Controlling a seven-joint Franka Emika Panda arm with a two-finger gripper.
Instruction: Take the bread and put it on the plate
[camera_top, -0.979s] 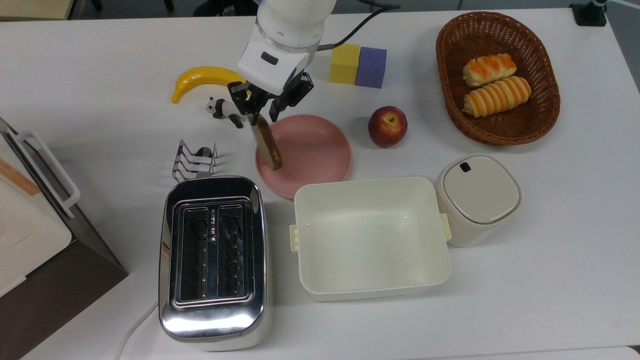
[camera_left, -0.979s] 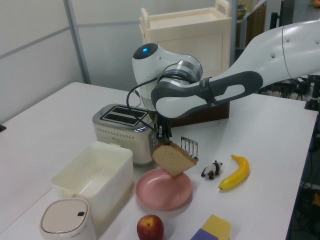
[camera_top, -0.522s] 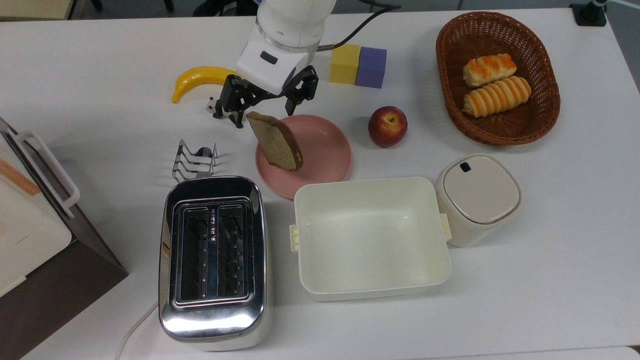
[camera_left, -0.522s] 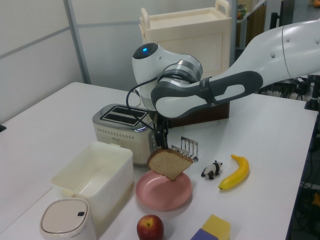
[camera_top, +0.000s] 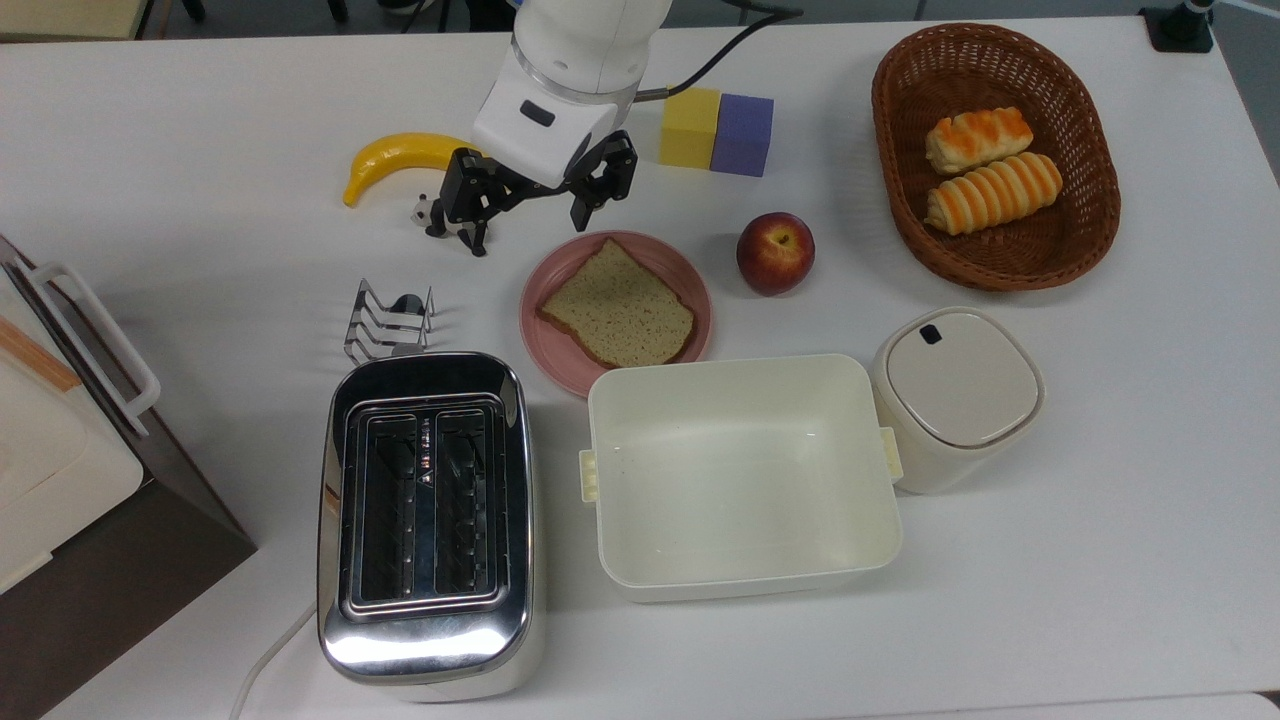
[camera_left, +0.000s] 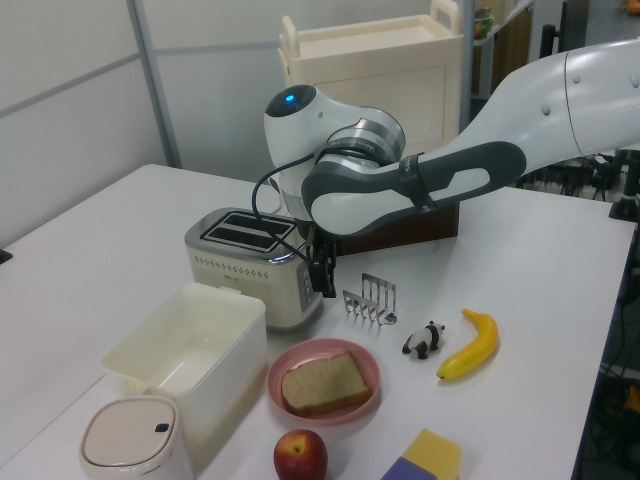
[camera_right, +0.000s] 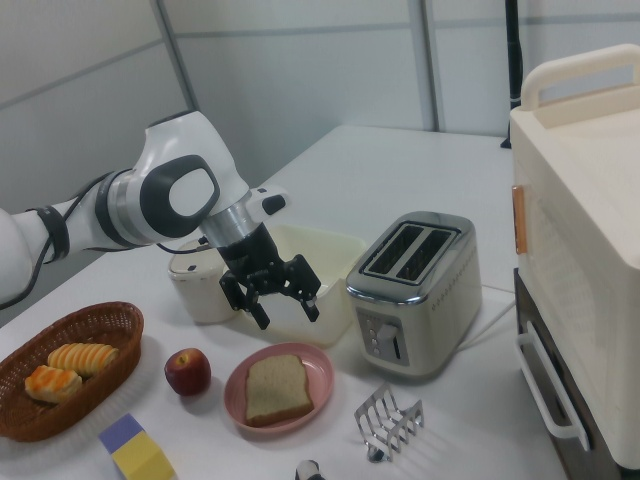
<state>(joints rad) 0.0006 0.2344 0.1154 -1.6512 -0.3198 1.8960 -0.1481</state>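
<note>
Pink plate (camera_top: 560, 355) under flat bread (camera_top: 618, 318)

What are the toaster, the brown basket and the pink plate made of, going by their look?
The toaster looks like polished metal: its shell mirrors the room like chrome. The basket looks like woven wicker, with a visible braided weave. The plate, under the bread, is smooth and matte pink, perhaps ceramic or plastic; the look leaves that open.

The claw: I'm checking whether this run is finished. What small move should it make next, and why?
Probably lift the claw straight up and back off. The bread lies flat on the plate, and the claw is open and apart from it, so nothing seems left to place.
</note>
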